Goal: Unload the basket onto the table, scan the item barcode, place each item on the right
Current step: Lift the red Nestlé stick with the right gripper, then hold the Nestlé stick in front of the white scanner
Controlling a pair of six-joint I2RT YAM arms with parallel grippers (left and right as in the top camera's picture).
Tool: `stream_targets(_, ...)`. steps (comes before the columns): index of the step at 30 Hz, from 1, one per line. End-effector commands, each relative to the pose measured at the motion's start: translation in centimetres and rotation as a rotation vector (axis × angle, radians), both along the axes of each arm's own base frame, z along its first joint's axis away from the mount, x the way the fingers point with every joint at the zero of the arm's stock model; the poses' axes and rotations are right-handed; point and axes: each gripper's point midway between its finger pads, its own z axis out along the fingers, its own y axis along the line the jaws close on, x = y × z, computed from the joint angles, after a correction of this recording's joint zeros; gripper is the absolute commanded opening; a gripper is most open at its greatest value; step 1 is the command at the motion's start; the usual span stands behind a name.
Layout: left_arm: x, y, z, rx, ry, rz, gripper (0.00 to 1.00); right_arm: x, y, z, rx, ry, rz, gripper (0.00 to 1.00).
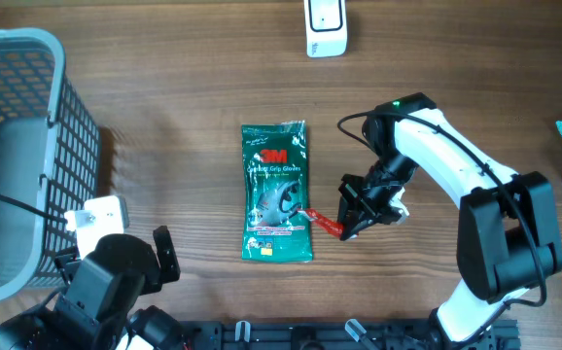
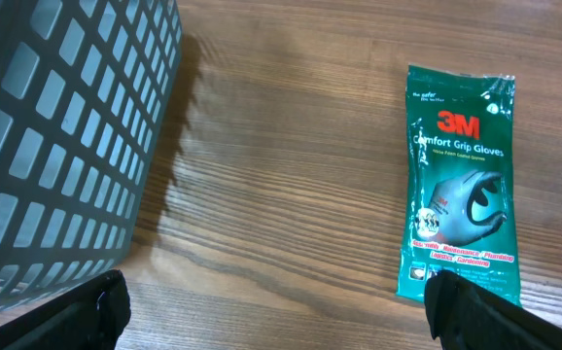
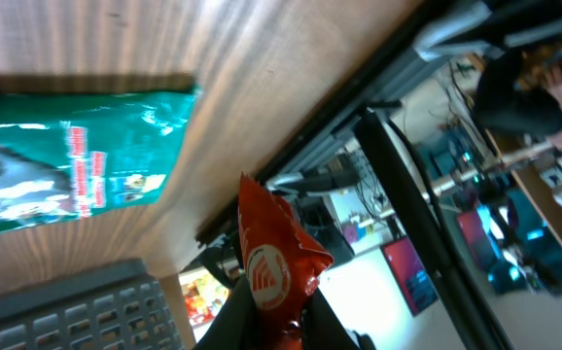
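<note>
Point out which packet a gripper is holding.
The small red packet, pinched by the right gripper; the green 3M glove packet lies flat, untouched.

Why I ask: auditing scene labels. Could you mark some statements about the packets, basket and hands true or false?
The right hand is shut on a red packet. True.
The green glove packet lies inside the grey basket. False: it lies on the table, outside the basket.
The left hand is open and empty. True.
The green glove packet lies face down. False: its printed 3M front faces up.
</note>
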Motion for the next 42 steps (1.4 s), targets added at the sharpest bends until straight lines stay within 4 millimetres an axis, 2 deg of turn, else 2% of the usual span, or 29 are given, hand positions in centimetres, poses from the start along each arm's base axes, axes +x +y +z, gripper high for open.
stream_targets(1, 0.0, 0.0, 0.4, -0.022, -0.015, 0.016, 1.0, 1.1, 0.0, -0.6, 0.003, -0.083, 0.017, 0.04)
stream_targets(6, 0.0, 0.0, 0.4, -0.022, -0.015, 0.016, 1.0, 3.5, 0.6, -1.8, 0.036, -0.212, 0.021, 0.04)
stream_targets(11, 0.0, 0.0, 0.4, -0.022, -0.015, 0.016, 1.0, 7.1, 0.6, -3.5, 0.018, -0.412, 0.056, 0.04)
stream_targets(18, 0.0, 0.0, 0.4, -0.022, -0.015, 0.016, 1.0, 13.8, 0.7, -4.8, -0.054, -0.692, 0.005, 0.04)
stream_targets(20, 0.0, 0.0, 0.4, -0.022, -0.015, 0.016, 1.0, 16.0, 0.3, -4.9, -0.111, -0.764, -0.045, 0.04)
stream_targets(23, 0.0, 0.0, 0.4, -0.022, -0.015, 0.016, 1.0, 20.5, -1.4, -4.8, -0.263, -0.912, -0.168, 0.04)
stream_targets(27, 0.0, 0.0, 0.4, -0.022, -0.015, 0.016, 1.0, 26.3, -4.3, -2.8, -0.46, -1.14, -0.358, 0.05)
stream_targets(29, 0.0, 0.0, 0.4, -0.022, -0.015, 0.016, 1.0, 29.7, -5.6, -0.3, -0.533, -1.311, -0.441, 0.05)
stream_targets(32, 0.0, 0.0, 0.4, -0.022, -0.015, 0.016, 1.0, 32.0, -6.6, 1.9, -0.587, -1.442, -0.506, 0.05)
stream_targets(36, 0.0, 0.0, 0.4, -0.022, -0.015, 0.016, 1.0, 35.1, -7.4, 4.5, -0.663, -1.625, -0.498, 0.05)
stream_targets(42, 0.0, 0.0, 0.4, -0.022, -0.015, 0.016, 1.0, 41.0, -7.2, 5.6, -0.72, -1.703, -0.51, 0.05)
